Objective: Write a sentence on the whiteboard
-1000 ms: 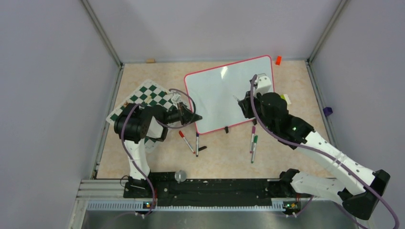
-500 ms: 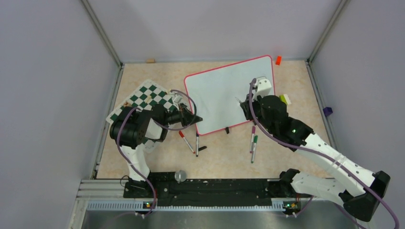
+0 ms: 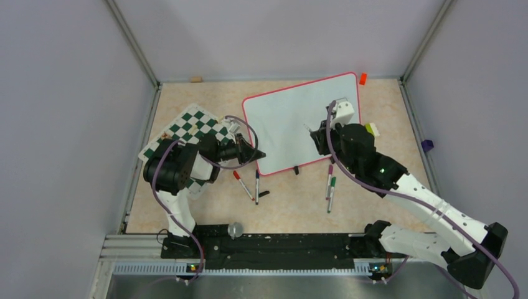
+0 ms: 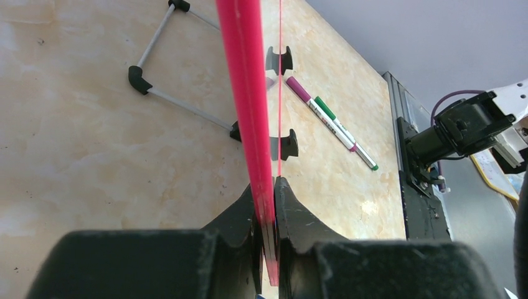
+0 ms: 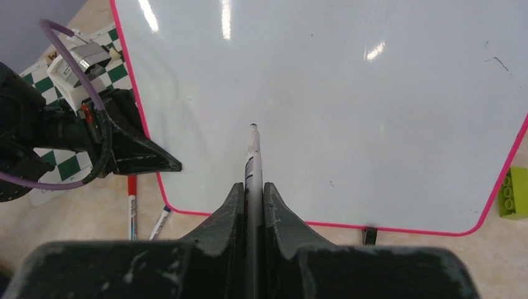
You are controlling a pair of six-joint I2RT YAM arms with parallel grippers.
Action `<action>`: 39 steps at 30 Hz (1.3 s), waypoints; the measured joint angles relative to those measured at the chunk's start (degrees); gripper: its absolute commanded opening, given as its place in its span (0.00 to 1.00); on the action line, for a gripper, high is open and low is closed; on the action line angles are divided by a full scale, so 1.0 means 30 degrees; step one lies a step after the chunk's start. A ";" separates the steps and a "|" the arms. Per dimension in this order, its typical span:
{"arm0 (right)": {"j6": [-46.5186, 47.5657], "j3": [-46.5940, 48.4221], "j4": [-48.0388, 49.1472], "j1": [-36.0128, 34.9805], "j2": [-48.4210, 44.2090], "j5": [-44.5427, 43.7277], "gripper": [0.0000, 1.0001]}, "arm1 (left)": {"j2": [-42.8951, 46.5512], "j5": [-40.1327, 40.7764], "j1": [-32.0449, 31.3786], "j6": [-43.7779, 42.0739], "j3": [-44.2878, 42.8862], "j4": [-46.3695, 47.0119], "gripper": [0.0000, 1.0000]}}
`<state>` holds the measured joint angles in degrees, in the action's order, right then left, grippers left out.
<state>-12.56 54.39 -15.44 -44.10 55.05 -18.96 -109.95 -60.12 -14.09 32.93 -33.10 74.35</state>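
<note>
a: what lay nearest the bases on the table (image 3: pixel 292 208)?
b: spare pens: a red and a black one (image 3: pixel 249 184) by the left arm, a purple and a green one (image 3: pixel 330 187) by the right, none of them held
a: and the grippers?
b: the left gripper (image 4: pixel 266 193) was pinched shut on the whiteboard (image 4: pixel 249 93) at its red edge, near a corner. the right gripper (image 5: pixel 252 187) was clamped on a marker (image 5: pixel 253 149), tip aimed at the white face
a: where was the board?
b: mid-table, seemingly propped at a tilt, just beside the chess mat (image 3: pixel 196 128). i couldn't tell if the tip touched
a: how to write well, then?
b: my judgement: the left steadies the frame firmly, the right presses lightly, with slow strokes, beginning near one edge so the sentence fits
</note>
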 measured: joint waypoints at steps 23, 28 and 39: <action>-0.0350 0.0291 -0.0007 0.0015 0.1115 0.1719 0.00 | 0.0219 -0.2484 -0.0168 -0.3869 -0.3767 -0.8393 0.00; -0.0219 0.0284 -0.0080 0.0015 0.1115 0.1559 0.00 | 0.0095 -0.2703 -0.0153 -0.3789 -0.3898 -0.8386 0.00; -0.0015 0.0342 -0.0168 0.0015 0.1632 0.1537 0.00 | 0.0087 -0.2681 -0.0138 -0.3891 -0.4014 -0.8794 0.00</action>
<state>-12.60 55.42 -15.94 -44.05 59.94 -14.35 -109.69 -68.16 -14.50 21.26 -45.15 47.97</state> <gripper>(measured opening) 0.086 0.121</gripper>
